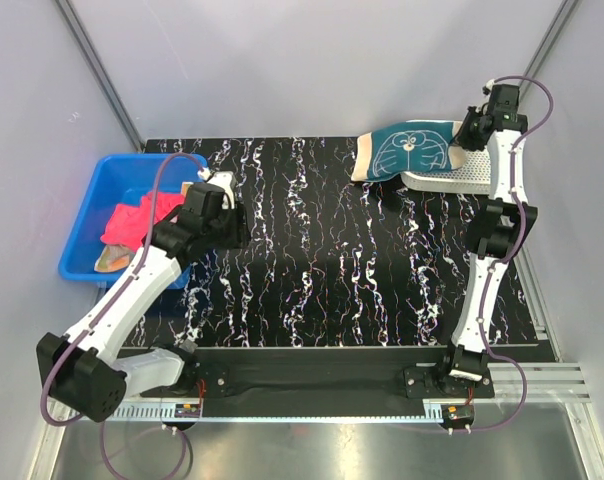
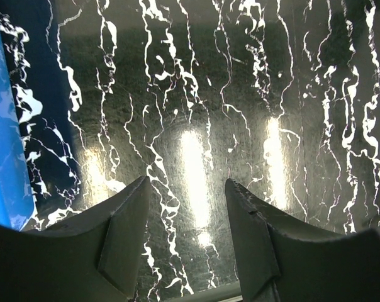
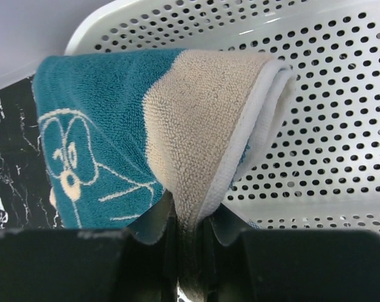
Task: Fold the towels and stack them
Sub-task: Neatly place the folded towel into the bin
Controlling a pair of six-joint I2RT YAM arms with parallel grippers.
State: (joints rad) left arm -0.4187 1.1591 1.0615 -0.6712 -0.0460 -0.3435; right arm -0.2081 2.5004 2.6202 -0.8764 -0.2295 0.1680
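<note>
Currently, the right gripper (image 3: 189,220) is closed tight on the beige edge of the teal towel (image 3: 102,126), with the folded hem pinched between its jaws. In the overhead view this towel sits at about 1 o'clock on the table (image 1: 322,250). One end is over the white perforated tray (image 1: 472,175) and the rest extends past the tray rim toward 9 o'clock. Holding the doubled edge probably keeps the layers together, so the fold does not open while the towel is positioned on the tray. Whether the towel rests on the tray or hangs just above it cannot be determined.

The left gripper (image 2: 185,207) is open about halfway and holds nothing. It hangs over bare table, just beside the blue bin (image 1: 112,180) at 9 o'clock. This position suits a reach into the bin for the next item.

The pink-red towel (image 1: 132,220) lies crumpled in the bin, and the orange-peach towel (image 1: 110,260) shows beneath it at 6 o'clock. Both are unfolded. The task is judged to be at an early stage, with the first towel being placed.
</note>
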